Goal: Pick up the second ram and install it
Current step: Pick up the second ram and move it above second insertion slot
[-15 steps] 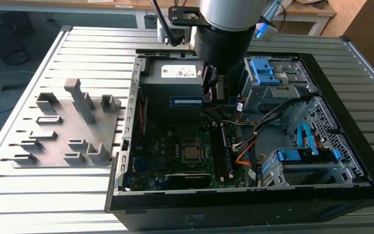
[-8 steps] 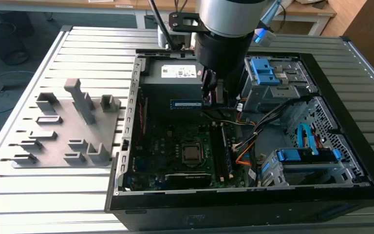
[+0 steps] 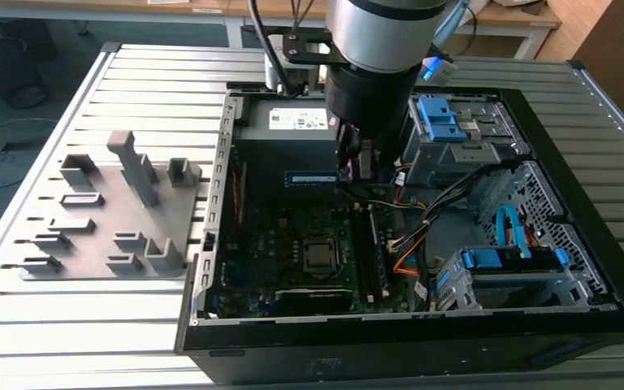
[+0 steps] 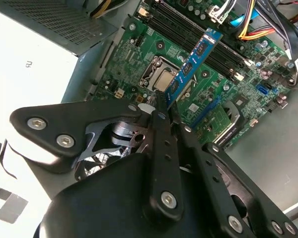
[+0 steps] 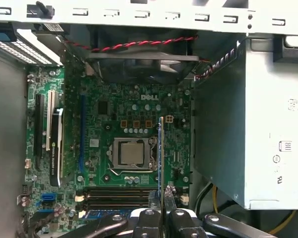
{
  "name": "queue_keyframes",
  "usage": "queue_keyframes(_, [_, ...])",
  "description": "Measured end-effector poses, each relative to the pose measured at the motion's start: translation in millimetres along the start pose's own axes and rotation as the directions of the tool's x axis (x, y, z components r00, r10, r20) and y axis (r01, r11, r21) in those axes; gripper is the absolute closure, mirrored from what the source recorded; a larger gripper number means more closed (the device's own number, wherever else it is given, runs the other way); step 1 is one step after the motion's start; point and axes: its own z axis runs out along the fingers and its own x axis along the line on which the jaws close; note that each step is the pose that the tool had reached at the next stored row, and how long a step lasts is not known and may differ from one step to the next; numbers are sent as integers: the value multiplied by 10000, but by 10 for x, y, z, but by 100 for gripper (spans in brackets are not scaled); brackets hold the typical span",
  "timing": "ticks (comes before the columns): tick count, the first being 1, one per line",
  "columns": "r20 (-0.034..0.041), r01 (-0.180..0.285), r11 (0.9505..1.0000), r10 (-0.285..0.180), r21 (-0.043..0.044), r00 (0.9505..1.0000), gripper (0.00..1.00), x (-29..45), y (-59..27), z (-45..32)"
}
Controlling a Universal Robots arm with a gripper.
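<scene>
In the exterior view we see the arm (image 3: 383, 49) holding the memory stick (image 3: 314, 176) above the motherboard (image 3: 290, 231) inside the open computer case (image 3: 399, 335). In the second wrist view the fingers (image 4: 163, 131) are closed tight on its middle. In the first wrist view it stands edge-on beside the processor (image 5: 131, 152).

**Robotics lab bench set up for computer assembly**

Marked as such by an open desktop computer case (image 3: 399, 340) lying on a slatted aluminium table (image 3: 74, 325). Just beside the case, a grey moulded holder tray (image 3: 84, 236). Reaching into it, an industrial robot arm (image 3: 383, 41). Beyond it, wood-topped desks (image 3: 171, 10) and blue flooring (image 3: 9, 171).
</scene>
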Motion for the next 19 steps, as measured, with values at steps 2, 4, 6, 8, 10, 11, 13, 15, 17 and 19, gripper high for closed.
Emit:
queue_keyframes(2, [0, 0, 10000, 0, 0, 10000, 86, 1, -4, 22])
queue_keyframes(4, [0, 0, 10000, 0, 0, 10000, 86, 2, -8, 44])
queue_keyframes(6, [1, 0, 10000, 0, 1, 10000, 86, 4, -11, 67])
queue_keyframes(8, [0, -1, 10000, 1, 0, 10000, 86, 5, -14, 90])
queue_keyframes(10, [0, 0, 10000, 0, 0, 10000, 86, 6, -19, 115])
queue_keyframes(11, [0, 0, 10000, 0, 0, 10000, 86, 7, -21, 128])
queue_keyframes(13, [1, 0, 10000, 0, 0, 10000, 86, 8, -27, 155])
queue_keyframes(15, [1, -2, 10000, 2, 0, 10000, 86, 10, -29, 185])
queue_keyframes(17, [0, 0, 10000, 0, 0, 10000, 86, 11, -33, 220])
queue_keyframes(19, [0, -1, 10000, 1, 0, 10000, 86, 13, -34, 253])
